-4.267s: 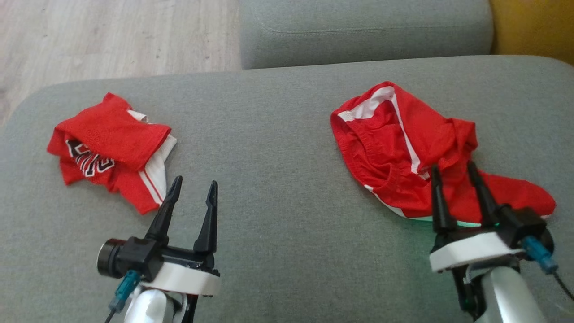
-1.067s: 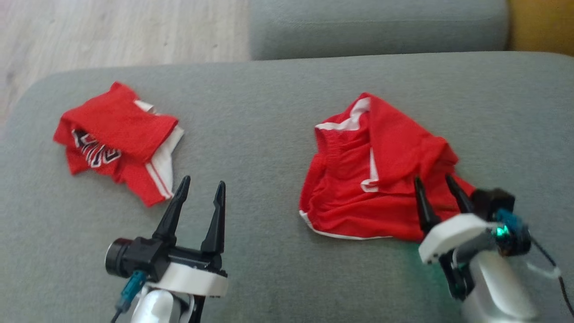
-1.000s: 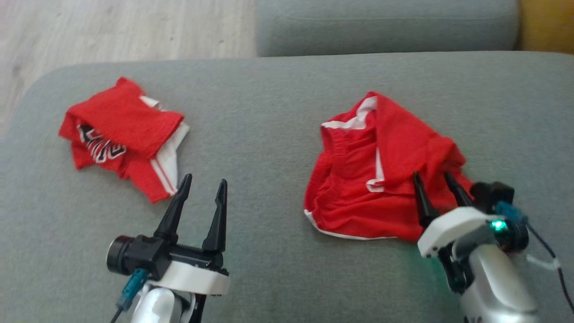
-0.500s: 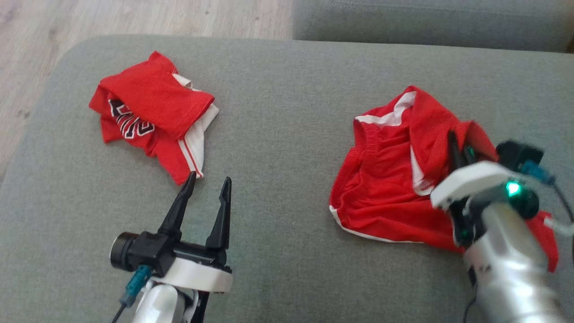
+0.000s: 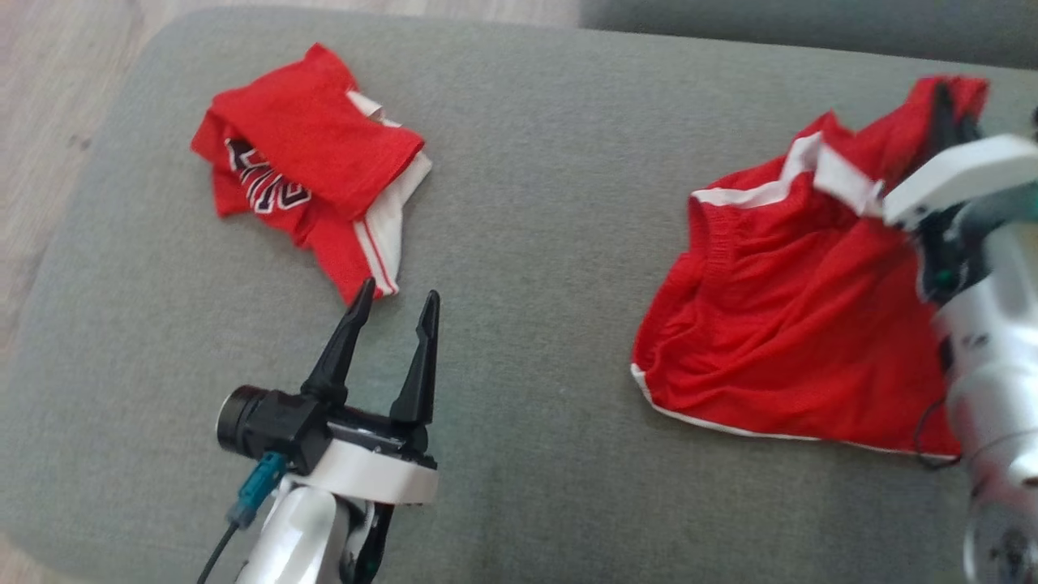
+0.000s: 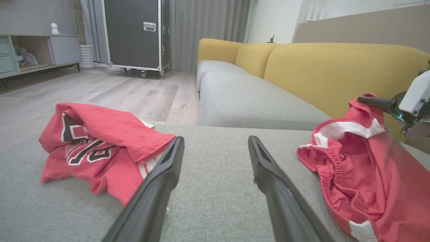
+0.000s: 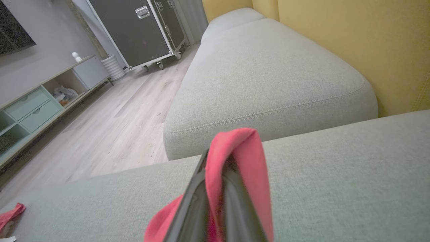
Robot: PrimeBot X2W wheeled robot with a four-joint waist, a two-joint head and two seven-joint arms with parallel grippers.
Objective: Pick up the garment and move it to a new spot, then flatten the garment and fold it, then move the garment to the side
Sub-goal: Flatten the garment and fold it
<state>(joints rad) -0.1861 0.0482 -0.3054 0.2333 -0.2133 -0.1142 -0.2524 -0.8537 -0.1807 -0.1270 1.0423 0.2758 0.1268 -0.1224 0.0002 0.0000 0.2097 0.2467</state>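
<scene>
The garment [image 5: 778,324], red shorts with white trim, lies on the right of the grey sofa cushion [image 5: 527,203], and one fold of it is pulled up off the seat. My right gripper [image 5: 945,105] is shut on that raised fold. In the right wrist view the red cloth [image 7: 242,151] drapes over the closed right gripper [image 7: 215,161]. The left wrist view shows the shorts [image 6: 362,174] hanging from the right gripper [image 6: 373,101]. My left gripper [image 5: 399,292] hovers open and holds nothing, and it appears again in its own view [image 6: 215,141].
A folded red jersey [image 5: 308,162] with black lettering lies at the cushion's far left, just beyond my left fingertips. Wooden floor [image 5: 49,97] runs past the cushion's left edge. A yellow backrest [image 6: 336,70] and a second grey cushion [image 7: 268,77] lie beyond.
My right gripper has shut on a fold of the shorts and lifted it up and away from me. The head camera has shifted. The left gripper stays open.
</scene>
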